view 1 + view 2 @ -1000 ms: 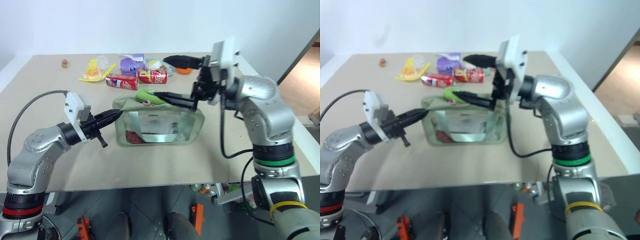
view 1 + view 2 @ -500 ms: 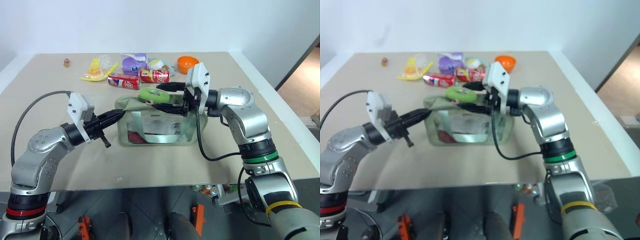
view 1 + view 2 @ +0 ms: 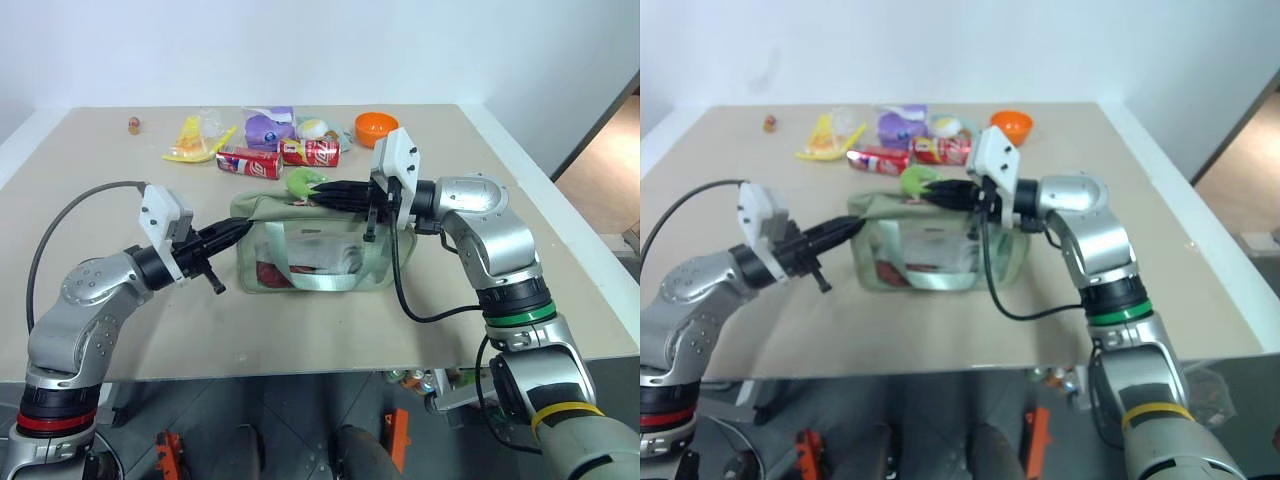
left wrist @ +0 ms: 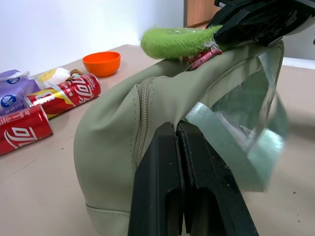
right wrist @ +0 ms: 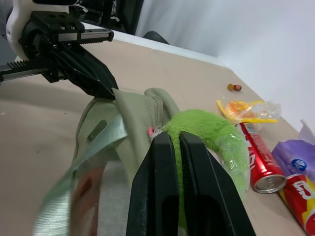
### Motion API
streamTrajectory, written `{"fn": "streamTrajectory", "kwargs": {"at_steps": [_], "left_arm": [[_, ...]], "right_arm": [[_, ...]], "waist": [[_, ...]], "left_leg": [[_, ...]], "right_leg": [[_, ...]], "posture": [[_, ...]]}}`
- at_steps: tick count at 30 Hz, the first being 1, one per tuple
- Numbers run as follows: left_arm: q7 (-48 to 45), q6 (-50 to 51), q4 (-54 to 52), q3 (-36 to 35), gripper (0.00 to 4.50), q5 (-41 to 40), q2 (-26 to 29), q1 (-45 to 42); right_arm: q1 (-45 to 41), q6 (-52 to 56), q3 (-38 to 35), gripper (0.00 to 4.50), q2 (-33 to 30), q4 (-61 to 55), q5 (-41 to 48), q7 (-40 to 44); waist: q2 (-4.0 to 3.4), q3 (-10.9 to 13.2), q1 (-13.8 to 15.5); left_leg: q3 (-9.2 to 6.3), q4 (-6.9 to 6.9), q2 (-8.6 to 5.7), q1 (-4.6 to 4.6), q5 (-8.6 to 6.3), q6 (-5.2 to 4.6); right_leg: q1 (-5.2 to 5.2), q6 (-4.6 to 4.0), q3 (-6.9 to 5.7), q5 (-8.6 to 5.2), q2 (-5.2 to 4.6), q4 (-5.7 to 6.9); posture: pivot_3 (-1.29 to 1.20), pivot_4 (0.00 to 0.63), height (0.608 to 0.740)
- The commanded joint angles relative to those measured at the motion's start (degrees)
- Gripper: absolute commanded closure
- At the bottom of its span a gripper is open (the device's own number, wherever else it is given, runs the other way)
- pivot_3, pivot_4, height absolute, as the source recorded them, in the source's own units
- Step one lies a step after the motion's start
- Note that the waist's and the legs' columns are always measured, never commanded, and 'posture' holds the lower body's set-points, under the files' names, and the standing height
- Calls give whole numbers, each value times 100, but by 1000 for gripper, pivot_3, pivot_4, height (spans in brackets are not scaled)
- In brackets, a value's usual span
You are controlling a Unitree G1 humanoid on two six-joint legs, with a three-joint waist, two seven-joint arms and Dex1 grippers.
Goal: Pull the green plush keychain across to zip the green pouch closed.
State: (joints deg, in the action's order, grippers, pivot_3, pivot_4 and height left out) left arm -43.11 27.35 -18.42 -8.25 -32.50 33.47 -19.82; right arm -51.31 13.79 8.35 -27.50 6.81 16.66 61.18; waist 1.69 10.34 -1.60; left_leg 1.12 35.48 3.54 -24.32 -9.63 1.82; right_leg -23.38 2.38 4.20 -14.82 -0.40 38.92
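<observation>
The green pouch (image 3: 312,258) stands mid-table, a boxy sage fabric bag with clear sides and pale straps. The green plush keychain (image 3: 301,181) rests on its top just left of the middle. My right gripper (image 3: 322,187) reaches in from the right, level, and is shut on the keychain; the right wrist view shows its fingers (image 5: 165,162) pinching the lime plush (image 5: 216,135). My left gripper (image 3: 238,227) is shut on the pouch's left end, its fingers (image 4: 170,162) clamped on the fabric (image 4: 113,132).
Behind the pouch lie two red soda cans (image 3: 247,162) (image 3: 306,152), a purple packet (image 3: 267,127), a yellow snack packet (image 3: 190,140) and an orange bowl (image 3: 375,127). A small brown object (image 3: 131,125) sits at the far left. The table's front edge (image 3: 300,368) is close.
My right gripper came down onto the pouch's top and closed on the green plush keychain. The left gripper kept its grip on the pouch's end and did not move.
</observation>
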Motion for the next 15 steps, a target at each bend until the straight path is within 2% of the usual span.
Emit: {"fn": "streamTrajectory", "kwargs": {"at_steps": [1,6,15], "left_arm": [[12,-18,17,189,4500,117,-18,-120],[323,-57,182,89,4500,262,-171,-265],[899,-77,237,36,4500,437,-450,-401]], "right_arm": [[-84,-198,-452,4387,-164,-354,154,-81],[8,-245,-854,4387,-471,-607,211,-203],[675,-111,-1431,4387,-1143,-1030,172,-606]], "waist": [[0,0,17],[0,1,38],[-1,2,39]], "left_leg": [[0,0,0,-1,0,0],[0,-1,-1,-3,0,0],[0,-3,-1,-9,-1,1]], "right_leg": [[0,0,0,0,0,0],[-2,1,0,-1,0,-3],[-5,3,1,1,-1,-15]], "posture": [[0,150,740],[0,150,740],[0,150,740]]}}
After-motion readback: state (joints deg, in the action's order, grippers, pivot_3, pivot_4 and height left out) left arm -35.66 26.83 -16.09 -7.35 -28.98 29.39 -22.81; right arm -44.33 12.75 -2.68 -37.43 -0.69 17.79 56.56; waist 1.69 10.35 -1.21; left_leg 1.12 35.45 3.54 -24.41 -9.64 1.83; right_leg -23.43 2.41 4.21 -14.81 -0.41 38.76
